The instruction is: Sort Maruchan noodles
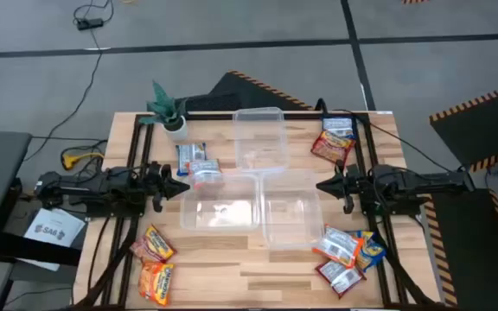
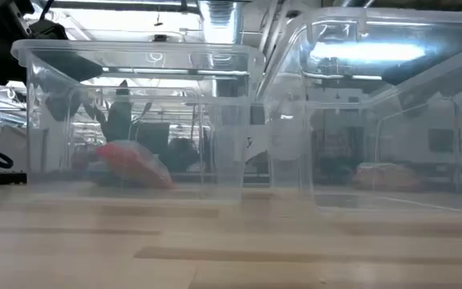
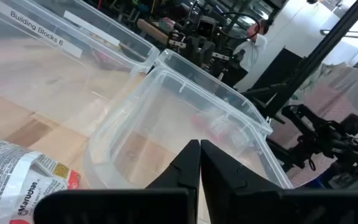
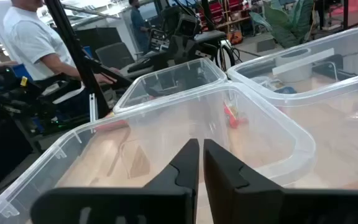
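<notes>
Maruchan packets lie flat on the table in groups: blue-white ones (image 1: pixel 197 160) beside the left gripper, orange-red ones (image 1: pixel 155 259) at the near left, a red and a blue one (image 1: pixel 335 140) at the far right, several (image 1: pixel 350 255) at the near right. One packet's corner (image 3: pixel 17 180) shows in the left wrist view. My left gripper (image 1: pixel 182 187) (image 3: pixel 200 155) hovers shut at the left bin's left wall. My right gripper (image 1: pixel 322 184) (image 4: pixel 201 155) hovers slightly open at the right bin's right wall. Neither touches anything.
Three clear plastic bins stand mid-table: one far (image 1: pixel 260 138), one left (image 1: pixel 219 203), one right (image 1: pixel 290 212). A small potted plant (image 1: pixel 169 111) stands at the far left corner. Black frame rails run along both table sides. A person in a white shirt (image 4: pixel 33 37) stands beyond the table.
</notes>
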